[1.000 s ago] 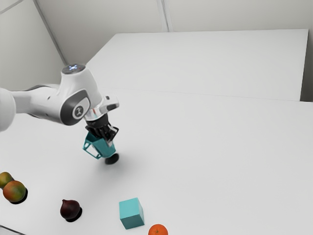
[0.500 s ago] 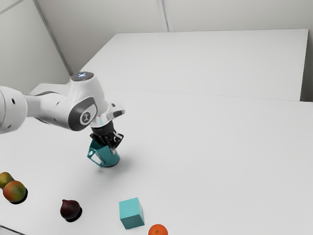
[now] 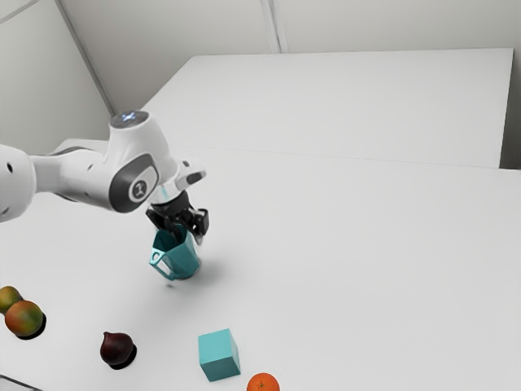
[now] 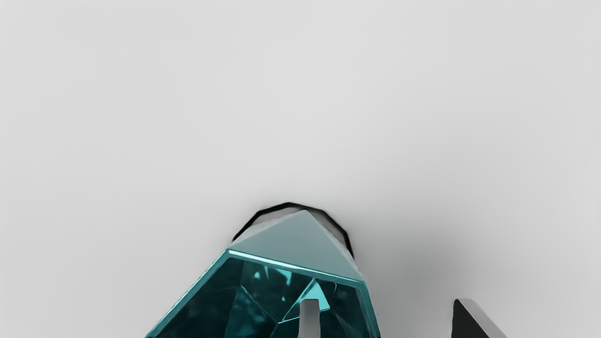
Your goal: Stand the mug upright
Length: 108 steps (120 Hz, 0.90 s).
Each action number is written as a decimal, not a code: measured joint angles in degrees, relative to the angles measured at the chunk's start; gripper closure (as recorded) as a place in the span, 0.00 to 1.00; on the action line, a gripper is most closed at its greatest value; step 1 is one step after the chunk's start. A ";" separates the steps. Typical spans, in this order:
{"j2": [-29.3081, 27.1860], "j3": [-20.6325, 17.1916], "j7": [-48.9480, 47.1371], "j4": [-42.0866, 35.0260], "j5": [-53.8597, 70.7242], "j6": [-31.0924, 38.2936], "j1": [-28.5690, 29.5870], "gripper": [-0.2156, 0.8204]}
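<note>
The teal faceted mug (image 3: 181, 259) is at the table's surface under the hand, its mouth up and leaning toward the exterior view's left, its handle on the near left side. Around the mug's rim stands my gripper (image 3: 190, 238). In the wrist view the open mouth of the mug (image 4: 300, 265) faces the camera, with a dark edge beyond its far side. Spread apart there, my gripper (image 4: 386, 312) has one finger inside the mug and the other outside, with a gap on both sides of the wall.
Toward the exterior view's bottom lie a teal cube (image 3: 218, 355), an orange (image 3: 263, 384) and a dark round fruit (image 3: 117, 349). Two red-green fruits (image 3: 24, 318) (image 3: 8, 298) sit at its left edge. The white table (image 3: 350, 244) stretches to the right.
The mug has come down from above the table and turned, its handle swinging toward the viewer. My hand went down with it, then rose slightly, and its fingers have parted from the wall.
</note>
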 joint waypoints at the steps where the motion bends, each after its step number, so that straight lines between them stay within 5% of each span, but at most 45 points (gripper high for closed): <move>1: -0.08 0.00 0.00 0.00 -0.02 0.00 -0.01 0.54; 40: -3.95 -0.18 0.02 2.61 -1.19 -2.95 -0.25 0.30; 108: 2.03 -1.78 0.01 29.66 -2.47 -28.71 -0.95 0.24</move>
